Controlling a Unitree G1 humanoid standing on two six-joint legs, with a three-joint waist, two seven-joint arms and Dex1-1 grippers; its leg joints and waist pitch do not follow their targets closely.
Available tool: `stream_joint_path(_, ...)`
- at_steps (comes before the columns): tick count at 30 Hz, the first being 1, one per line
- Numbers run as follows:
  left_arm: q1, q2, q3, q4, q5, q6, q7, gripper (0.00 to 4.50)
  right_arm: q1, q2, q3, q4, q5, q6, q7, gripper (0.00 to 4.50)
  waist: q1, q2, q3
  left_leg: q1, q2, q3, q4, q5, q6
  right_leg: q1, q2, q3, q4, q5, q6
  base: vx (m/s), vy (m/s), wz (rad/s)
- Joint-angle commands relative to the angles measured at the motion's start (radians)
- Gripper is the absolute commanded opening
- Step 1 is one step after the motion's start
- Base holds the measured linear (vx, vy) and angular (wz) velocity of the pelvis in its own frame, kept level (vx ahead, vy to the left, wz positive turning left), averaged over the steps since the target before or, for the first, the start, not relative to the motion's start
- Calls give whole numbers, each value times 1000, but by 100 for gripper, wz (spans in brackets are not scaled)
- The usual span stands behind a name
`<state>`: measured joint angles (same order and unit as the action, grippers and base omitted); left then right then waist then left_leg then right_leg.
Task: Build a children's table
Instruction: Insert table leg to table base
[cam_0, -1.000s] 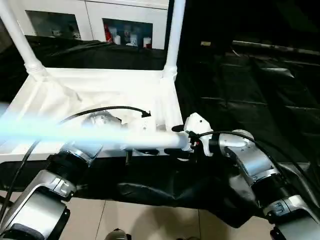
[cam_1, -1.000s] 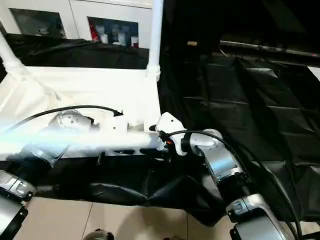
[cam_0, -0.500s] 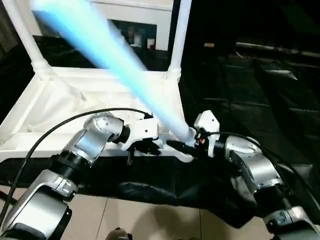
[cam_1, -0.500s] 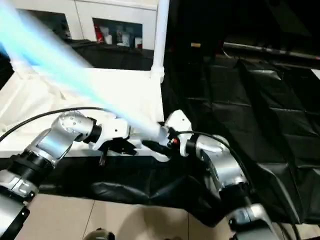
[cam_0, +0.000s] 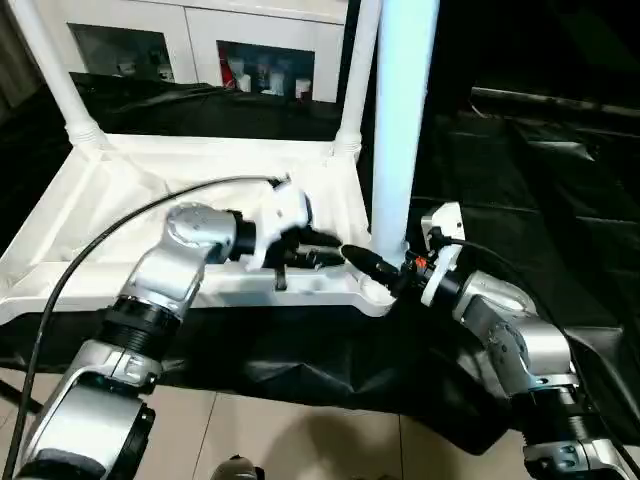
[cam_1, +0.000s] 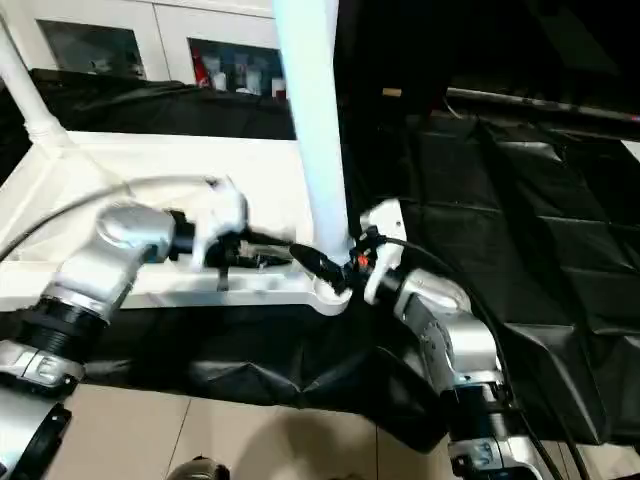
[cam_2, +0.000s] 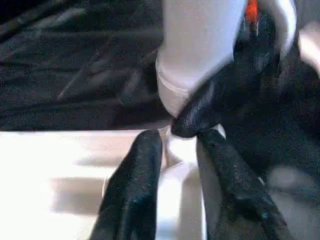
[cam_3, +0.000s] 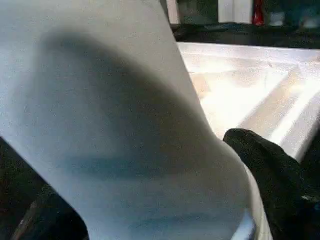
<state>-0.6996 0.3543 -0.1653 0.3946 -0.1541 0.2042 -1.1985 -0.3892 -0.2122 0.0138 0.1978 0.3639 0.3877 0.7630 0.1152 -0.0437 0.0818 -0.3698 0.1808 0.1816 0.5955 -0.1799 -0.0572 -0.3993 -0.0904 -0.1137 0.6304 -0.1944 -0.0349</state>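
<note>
On the black sheet (cam_0: 520, 200), upturned white tabletop (cam_0: 200, 180), ribbed.

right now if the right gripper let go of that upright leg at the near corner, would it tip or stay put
Likely to tip: the leg is tall and slim, with only its foot at the near corner socket, not visibly seated. It looks stiff and light, like the two far legs. Once down, its round shape would let it roll.

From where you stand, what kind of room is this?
Probably an indoor workroom or lab: black sheeting covers the work surface, a white glass-door cabinet stands behind, and tiled floor shows below.
</note>
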Motion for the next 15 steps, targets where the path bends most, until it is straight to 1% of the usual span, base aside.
stream_joint_path(1,2,3,47,-60,-71,65,0,174,-10,-15,-19,-33,22,52,-22,324,3,10,-88,8,59,-23,-69,-120,11,65,-85,71,-63,-68,-239,0,0,0)
stream_joint_path(2,6,3,68,-75,-95,80,10,192,-14,-19,-23,-40,31,79,-29,324,3,11,-88,9,59,-22,-68,-123,12,64,-85,72,-66,-78,-236,0,0,0)
stream_joint_path(3,8,3,82,-85,-111,89,17,192,-16,-22,-26,-45,37,97,-34,324,4,8,-87,9,57,-21,-67,-128,13,65,-86,72,-68,-94,-232,0,0,0)
stream_joint_path(4,11,-12,116,-116,-165,130,36,196,-19,-28,-26,-56,43,130,-40,324,3,5,-86,10,58,-20,-67,-128,11,65,-85,72,-68,-106,-227,0,0,0)
stream_joint_path(5,10,-26,132,-130,-194,148,49,205,-21,-29,-24,-59,44,137,-41,324,3,3,-85,10,59,-19,-67,-126,10,64,-85,72,-70,-115,-223,0,0,0)
stream_joint_path(6,10,-26,132,-130,-194,148,49,218,-21,-29,-24,-59,44,137,-41,324,4,4,-85,10,58,-20,-67,-125,11,64,-85,72,-70,-121,-220,0,0,0)
stream_joint_path(7,9,-37,143,-142,-217,167,57,229,-23,-29,-23,-62,44,142,-43,324,3,3,-84,9,57,-18,-66,-126,12,63,-84,72,-72,-133,-212,0,0,0)
stream_joint_path(8,10,-59,157,-167,-251,201,70,229,-26,-26,-21,-67,45,155,-51,324,4,1,-85,8,57,-18,-66,-123,10,63,-85,72,-73,-142,-206,0,0,0)
stream_joint_path(9,10,-70,163,-178,-265,216,78,244,-28,-25,-20,-70,44,160,-54,324,4,1,-85,9,58,-18,-66,-120,8,64,-85,72,-71,-139,-207,0,0,0)
stream_joint_path(10,11,-83,170,-191,-280,235,87,254,-30,-23,-20,-73,43,168,-57,324,5,2,-85,10,58,-18,-66,-119,9,62,-85,72,-74,-142,-207,0,0,0)
stream_joint_path(12,3,-129,189,-206,-317,260,128,270,-37,-18,-15,-77,44,178,-64,324,6,-1,-85,8,57,-18,-64,-114,11,63,-84,72,-75,-142,-202,0,0,0)
stream_joint_path(13,-1,-153,190,-217,-335,272,148,277,-41,-16,-11,-83,49,190,-71,324,6,0,-85,6,56,-19,-64,-111,11,65,-84,71,-73,-140,-200,0,0,0)
stream_joint_path(15,-2,-161,184,-225,-343,280,153,298,-42,-17,-7,-88,50,197,-74,324,6,-2,-86,6,55,-19,-64,-108,14,65,-82,71,-75,-143,-188,0,0,0)
